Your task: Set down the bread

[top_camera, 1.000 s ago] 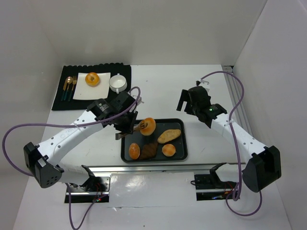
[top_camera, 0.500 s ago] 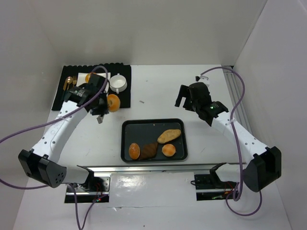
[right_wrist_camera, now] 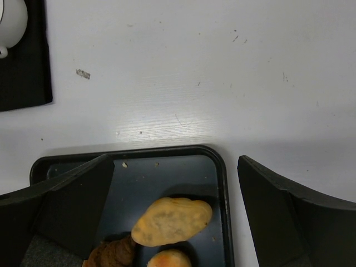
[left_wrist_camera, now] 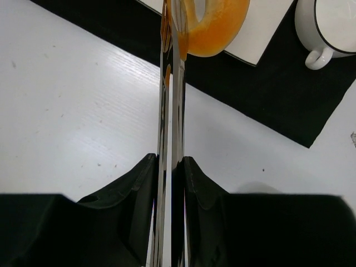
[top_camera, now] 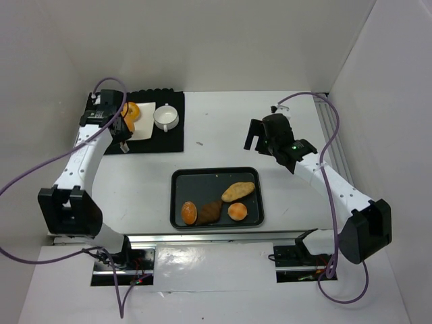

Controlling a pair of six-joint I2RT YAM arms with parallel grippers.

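The left gripper [left_wrist_camera: 169, 167] was clenched on the tongs [left_wrist_camera: 171, 105]. The tongs' closed tips pinched the bread [left_wrist_camera: 217, 25] over the plate [left_wrist_camera: 264, 30]. The plate sat on the mat [left_wrist_camera: 267, 105] at the far-left corner of the desk [left_wrist_camera: 72, 122], with the cup [left_wrist_camera: 334, 22] just beside it. Whether the bread touched the plate could not be told.

A second before, the bread had hung above the tray [top_camera: 202, 185] by the desk's near edge. Half a second before, it was over the mat's near-right part. The left arm had since swung on to the far-left corner.

The right gripper [right_wrist_camera: 173, 164] hung released, its fingers wide apart and holding nothing, above the tray's far-right corner. It had shifted only slightly. The four pastries [top_camera: 210, 212] on the tray lay where they had been.
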